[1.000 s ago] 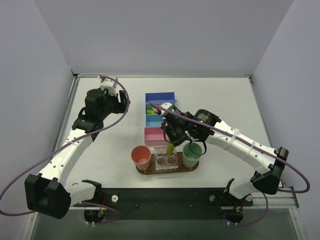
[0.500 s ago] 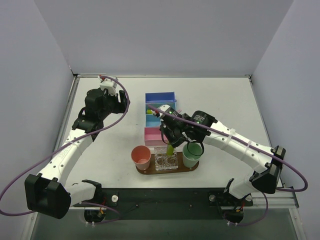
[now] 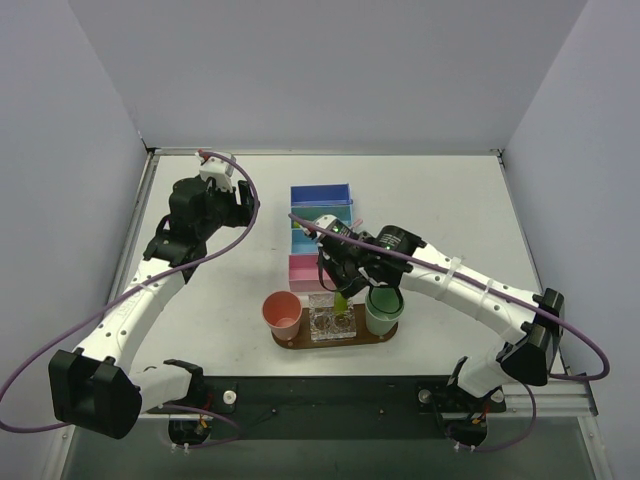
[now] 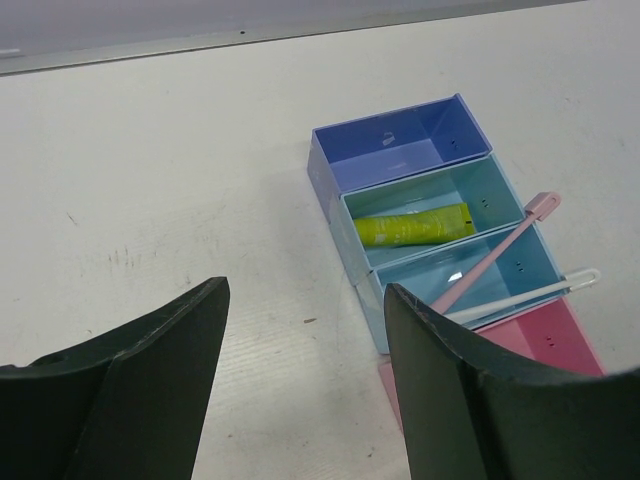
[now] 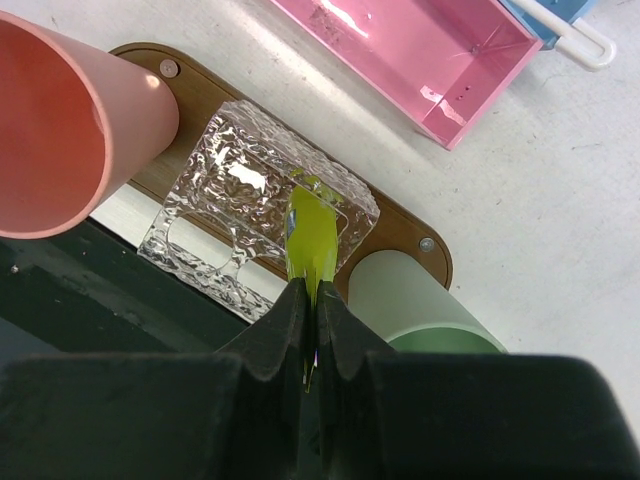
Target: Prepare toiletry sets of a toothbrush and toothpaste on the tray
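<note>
My right gripper [image 5: 311,292] is shut on a yellow-green toothpaste tube [image 5: 311,240], its tip down over a slot of the clear plastic holder [image 5: 230,230]. The holder sits on the dark-brown tray [image 5: 400,232] between a salmon cup [image 5: 70,140] and a mint-green cup [image 5: 425,310]. From above the tube [image 3: 340,299] hangs by the holder [image 3: 331,321]. My left gripper [image 4: 305,330] is open and empty above the table. A second tube [image 4: 412,227] lies in the teal bin. A pink toothbrush [image 4: 495,250] and a white toothbrush [image 4: 525,295] lie in the light-blue bin.
A row of bins stands mid-table: blue [image 4: 400,150], teal [image 4: 480,205], light-blue [image 4: 530,262], and an empty pink one [image 5: 400,50]. The black front edge of the table [image 5: 130,320] lies just past the tray.
My right gripper has moved slightly down with the tube, keeping it over the holder. The left arm has not moved.
</note>
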### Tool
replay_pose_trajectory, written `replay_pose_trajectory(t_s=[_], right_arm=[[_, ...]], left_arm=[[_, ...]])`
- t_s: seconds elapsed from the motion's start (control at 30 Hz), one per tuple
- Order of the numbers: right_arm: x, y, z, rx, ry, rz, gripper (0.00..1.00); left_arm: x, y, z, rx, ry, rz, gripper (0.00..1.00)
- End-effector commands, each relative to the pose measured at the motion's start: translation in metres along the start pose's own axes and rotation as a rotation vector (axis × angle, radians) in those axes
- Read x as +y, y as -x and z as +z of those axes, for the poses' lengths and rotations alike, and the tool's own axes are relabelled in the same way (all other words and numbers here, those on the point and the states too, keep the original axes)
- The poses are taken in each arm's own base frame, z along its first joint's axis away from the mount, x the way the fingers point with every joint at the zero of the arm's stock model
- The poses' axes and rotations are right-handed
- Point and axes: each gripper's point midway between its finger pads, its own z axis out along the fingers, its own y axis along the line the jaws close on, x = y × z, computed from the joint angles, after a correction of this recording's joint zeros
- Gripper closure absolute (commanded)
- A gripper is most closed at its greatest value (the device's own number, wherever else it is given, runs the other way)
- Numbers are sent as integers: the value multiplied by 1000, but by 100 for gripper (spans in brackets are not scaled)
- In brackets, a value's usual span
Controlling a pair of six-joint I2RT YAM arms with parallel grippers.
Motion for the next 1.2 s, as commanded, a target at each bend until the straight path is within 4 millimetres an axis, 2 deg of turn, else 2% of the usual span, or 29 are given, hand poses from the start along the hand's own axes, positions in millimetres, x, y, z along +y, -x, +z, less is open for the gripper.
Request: replay_pose_trajectory(t_s=[0.0, 1.1, 1.13, 1.17], right_arm=[[0, 0, 5, -13, -22, 6, 100], [1, -14, 31, 10, -52, 9, 100], [1, -14, 31, 10, -52, 9, 99], [0, -13, 31, 8, -54, 12, 94]], left_arm=[[-1, 20, -8, -62, 4, 13, 27], [-4, 21, -9, -65, -7, 14, 27], [-4, 22, -9, -65, -7, 14, 27], [-4, 22, -9, -67, -9, 14, 27]])
